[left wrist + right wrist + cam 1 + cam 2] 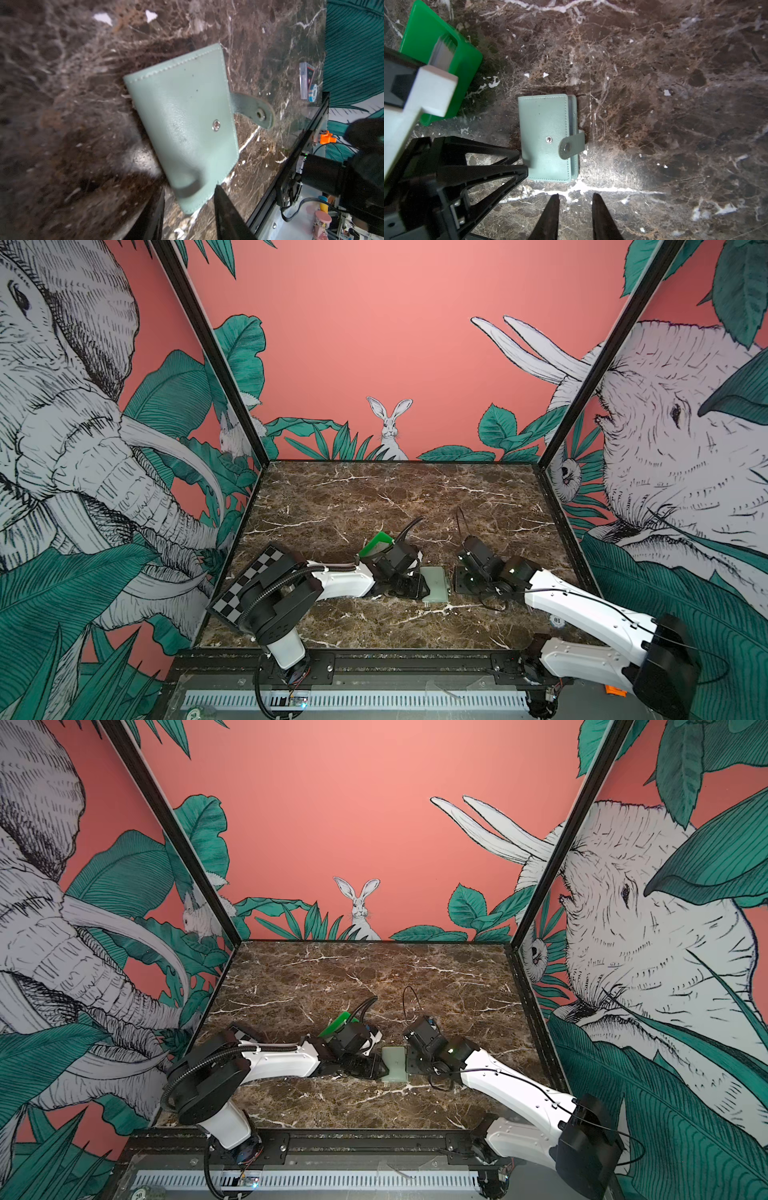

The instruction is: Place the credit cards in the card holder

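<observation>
My right pincer hangs apart and empty just short of the card holder, which lies closed on the surface, long axis front to back, its unsnapped strap edge on this arm's side. My left pincer straddles the opposite spine corner, touching it, but I cannot tell if it pinches; the credit cards stand beyond in the green tray.

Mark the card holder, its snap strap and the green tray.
card holder point(544, 120), right wrist view, front cover.
snap strap point(576, 143), right wrist view, tab end.
green tray point(469, 60), right wrist view, bare flat edge.
</observation>
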Tool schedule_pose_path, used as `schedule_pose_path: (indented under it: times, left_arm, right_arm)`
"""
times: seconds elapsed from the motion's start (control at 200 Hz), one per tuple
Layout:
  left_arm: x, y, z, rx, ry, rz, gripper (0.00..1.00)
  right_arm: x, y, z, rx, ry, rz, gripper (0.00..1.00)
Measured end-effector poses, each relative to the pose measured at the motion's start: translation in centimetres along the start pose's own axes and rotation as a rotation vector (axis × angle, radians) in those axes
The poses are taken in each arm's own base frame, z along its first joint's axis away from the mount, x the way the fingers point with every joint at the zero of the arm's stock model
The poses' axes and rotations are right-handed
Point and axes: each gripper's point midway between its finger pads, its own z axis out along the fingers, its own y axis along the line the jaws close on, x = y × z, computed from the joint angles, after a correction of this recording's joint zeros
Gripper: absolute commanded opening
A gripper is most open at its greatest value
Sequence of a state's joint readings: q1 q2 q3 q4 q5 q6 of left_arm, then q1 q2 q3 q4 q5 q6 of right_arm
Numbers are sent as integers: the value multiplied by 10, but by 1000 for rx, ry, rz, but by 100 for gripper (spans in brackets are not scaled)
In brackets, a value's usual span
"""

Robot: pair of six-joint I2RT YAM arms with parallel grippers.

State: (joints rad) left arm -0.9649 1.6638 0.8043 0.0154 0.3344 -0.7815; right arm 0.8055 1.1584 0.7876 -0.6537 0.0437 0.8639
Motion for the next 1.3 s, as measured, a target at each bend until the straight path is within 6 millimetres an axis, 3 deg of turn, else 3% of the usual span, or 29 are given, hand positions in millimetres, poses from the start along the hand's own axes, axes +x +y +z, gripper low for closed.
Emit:
schedule_pose_path:
  times: [0.28,0.52,0.91,1.295]
  left_arm:
    - [-24,-3,-6,-31,-52,2,38]
    - [-20,10,3,-67,-29,-17,38]
    - [-23,10,3,-61,-37,-20,36]
    - [-23,9,5,-49,-31,-20,35]
  right_arm:
    - [-5,13,15,24,56,-49,27]
    - [-8,16,26,50,85,-75,25]
    - [-4,12,42,93,122,-98,20]
    - [-5,9,45,112,118,-104,14]
